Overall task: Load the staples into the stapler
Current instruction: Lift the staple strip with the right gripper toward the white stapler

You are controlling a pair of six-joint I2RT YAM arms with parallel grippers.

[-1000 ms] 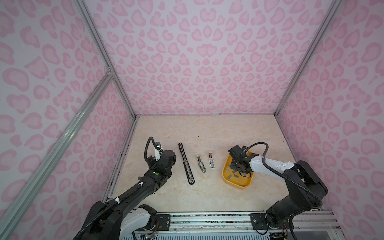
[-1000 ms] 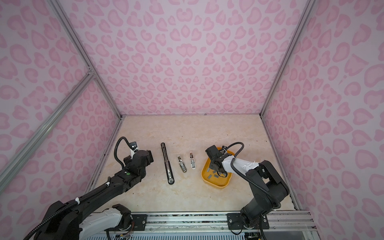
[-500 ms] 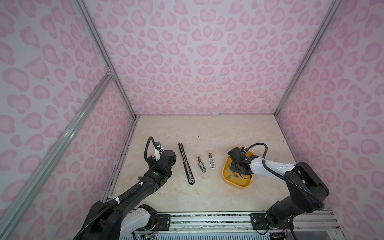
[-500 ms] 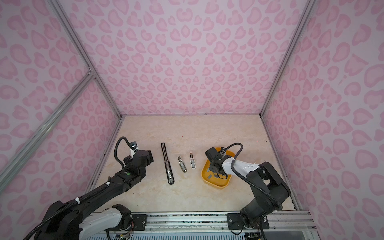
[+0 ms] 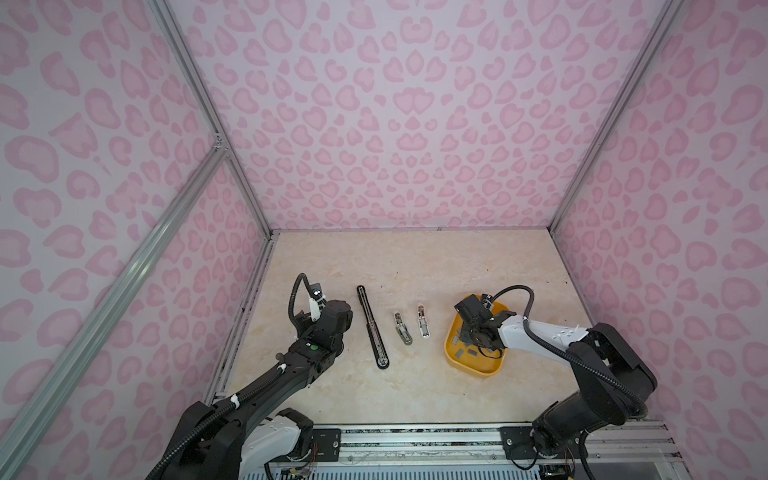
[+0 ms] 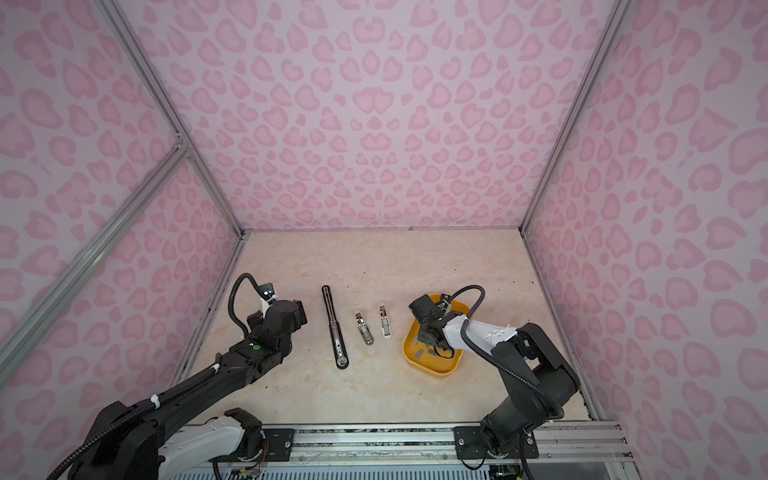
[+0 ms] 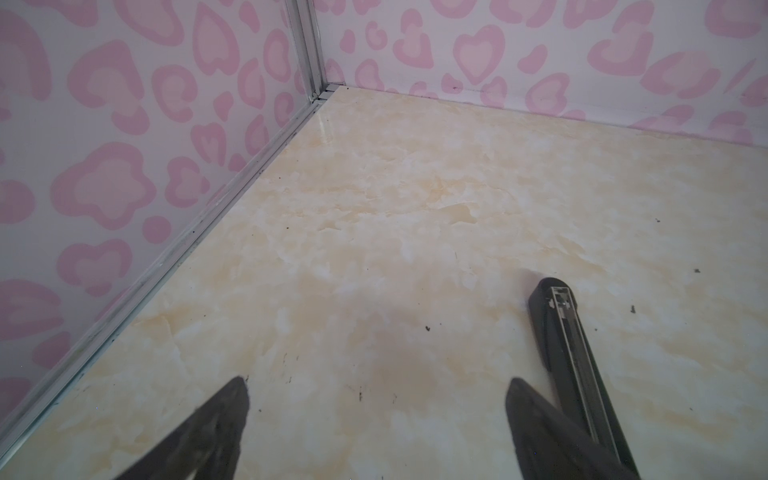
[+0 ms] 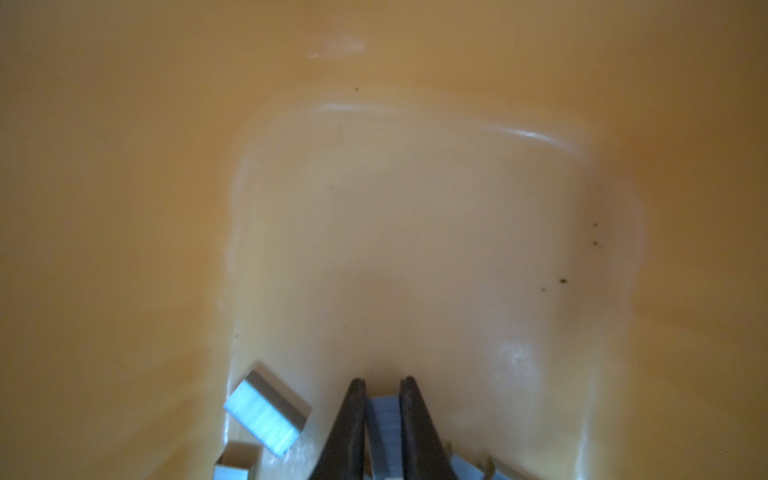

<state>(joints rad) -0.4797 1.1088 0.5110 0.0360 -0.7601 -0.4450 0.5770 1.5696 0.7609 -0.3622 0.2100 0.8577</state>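
While the right gripper (image 8: 382, 380) sits low in the yellow tray (image 8: 415, 208), jaws pinched on one staple strip (image 8: 384, 419) between them, lift straight up, slowly. Other staples (image 8: 266, 411) lie loose just beside the fingers (image 8: 353, 415); dragging sideways could snag them.

Cream marble-patterned counter (image 5: 415, 266), glossy, with a few dark specks (image 7: 633, 308) scattered over it. Lying flat on it in a row across the middle, seen in both top views: long slim black stapler (image 5: 372, 327), opened out straight with metal channel facing up, nearest the left-arm side; small silver metal stapler (image 5: 402, 328) near it, slightly angled; second small stapler with white base (image 5: 423, 321) just beside that, not touching. Further toward the right-arm side, rounded yellow plastic tray (image 5: 473, 369), sitting apart from all three staplers. Far tip of the black one also visible in left wrist view, flat on surface.
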